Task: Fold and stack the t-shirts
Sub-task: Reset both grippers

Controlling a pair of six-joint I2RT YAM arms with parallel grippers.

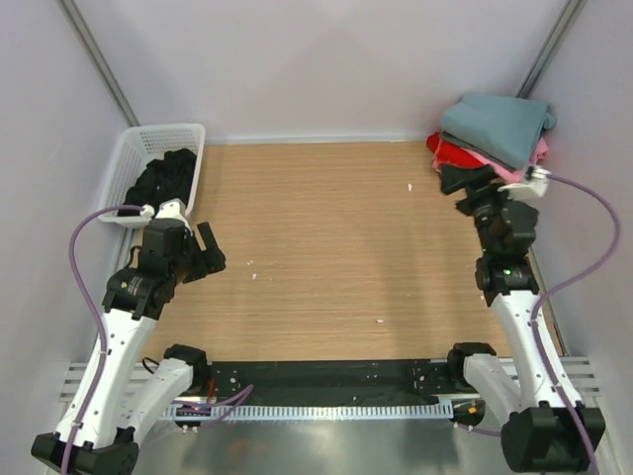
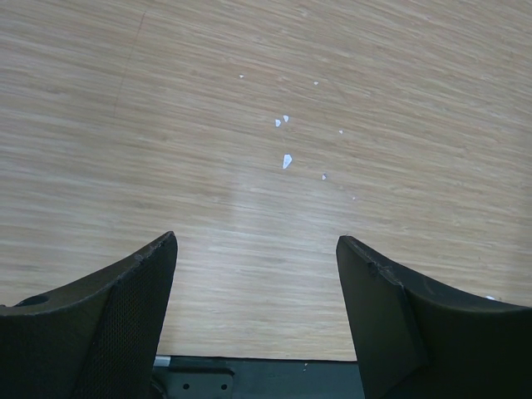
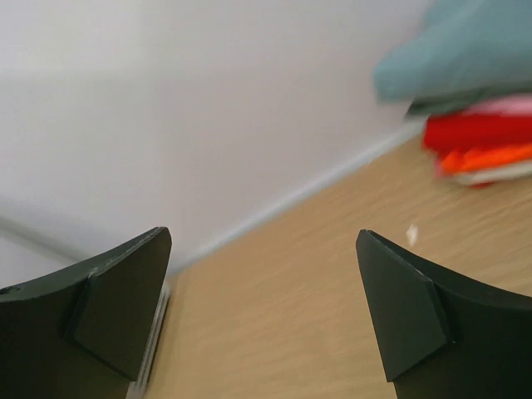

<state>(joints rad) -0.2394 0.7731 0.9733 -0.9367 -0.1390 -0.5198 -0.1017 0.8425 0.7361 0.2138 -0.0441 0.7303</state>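
A stack of folded t-shirts sits at the table's far right corner, with the blue-grey t-shirt (image 1: 497, 124) on top, pink (image 1: 524, 166) and red (image 1: 457, 154) below. In the right wrist view the blue-grey t-shirt (image 3: 457, 58) lies over red (image 3: 478, 131) and orange (image 3: 486, 158) layers. A black t-shirt (image 1: 163, 178) lies crumpled in the white basket (image 1: 127, 158). My left gripper (image 1: 210, 252) is open and empty over bare wood near the basket; it shows in the left wrist view (image 2: 256, 245). My right gripper (image 1: 467, 188) is open and empty just in front of the stack; it shows in the right wrist view (image 3: 264, 237).
The wooden table (image 1: 336, 237) carries a few small white specks (image 2: 286, 160). Grey walls enclose the table on three sides. A black rail (image 1: 326, 376) with the arm bases runs along the near edge.
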